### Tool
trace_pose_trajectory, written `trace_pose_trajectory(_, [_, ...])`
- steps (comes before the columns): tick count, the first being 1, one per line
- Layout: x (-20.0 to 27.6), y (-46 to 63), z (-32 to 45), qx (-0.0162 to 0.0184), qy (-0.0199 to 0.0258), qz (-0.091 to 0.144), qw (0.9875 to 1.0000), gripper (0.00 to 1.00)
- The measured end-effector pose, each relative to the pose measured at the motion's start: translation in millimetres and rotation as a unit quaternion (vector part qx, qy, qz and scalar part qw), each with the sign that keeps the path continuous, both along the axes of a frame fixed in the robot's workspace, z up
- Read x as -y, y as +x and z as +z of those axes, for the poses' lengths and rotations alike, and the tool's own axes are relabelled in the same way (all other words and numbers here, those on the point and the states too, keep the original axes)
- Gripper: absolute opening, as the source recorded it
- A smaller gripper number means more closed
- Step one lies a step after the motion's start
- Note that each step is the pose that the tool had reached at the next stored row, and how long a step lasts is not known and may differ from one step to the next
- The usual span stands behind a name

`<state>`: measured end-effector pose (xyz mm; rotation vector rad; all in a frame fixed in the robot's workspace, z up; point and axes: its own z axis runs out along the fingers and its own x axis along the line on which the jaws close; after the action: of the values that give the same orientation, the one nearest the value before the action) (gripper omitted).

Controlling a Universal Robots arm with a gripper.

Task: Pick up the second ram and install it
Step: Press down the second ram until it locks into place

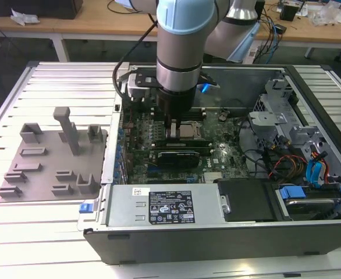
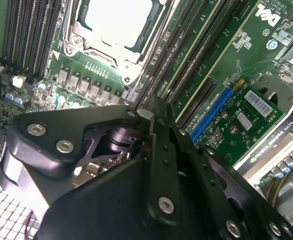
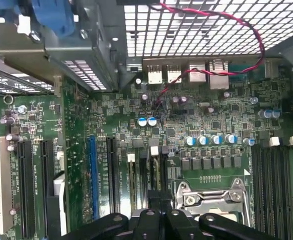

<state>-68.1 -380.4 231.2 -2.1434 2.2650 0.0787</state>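
Gripper [image 1: 173, 129] lowered inside the case [image 1: 310, 104], just beside the CPU socket [image 1: 189, 130]; it is closed and empty.

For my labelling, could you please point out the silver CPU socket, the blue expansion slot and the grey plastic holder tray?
silver CPU socket [image 2: 119, 22]: second wrist view, its bright centre.
blue expansion slot [image 3: 91, 175]: first wrist view, mid-length.
grey plastic holder tray [image 1: 45, 165]: exterior view, bare base.

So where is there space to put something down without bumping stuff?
The ribbed metal table is bare behind the grey holder tray, and also in front of it. Inside the computer case it is crowded: the arm stands over the green board, with cables beside it.
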Motion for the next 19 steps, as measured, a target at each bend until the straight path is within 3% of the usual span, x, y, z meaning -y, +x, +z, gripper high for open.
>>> trace_pose_trajectory(5, [0.0,-0.3,-4.2,0.0004,-0.0002,0.000,1.0000,0.08])
trace_pose_trajectory(7, [0.0,-0.3,10.3,0.0005,0.0001,0.000,1.0000,0.08])
trace_pose_trajectory(9, [0.0,0.0,17.4,0.0003,-0.0004,0.000,1.0000,0.08])
trace_pose_trajectory(11, [0.0,3.8,20.2,-0.0020,-0.0025,0.000,1.0000,0.08])
trace_pose_trajectory(12, [0.0,7.9,21.7,-0.0042,-0.0066,0.000,1.0000,0.08])
trace_pose_trajectory(14, [0.0,10.6,21.9,-0.0050,-0.0072,0.000,1.0000,0.08])
trace_pose_trajectory(19, [-0.4,29.4,22.0,-0.0097,-0.0081,0.000,0.9999,0.08])
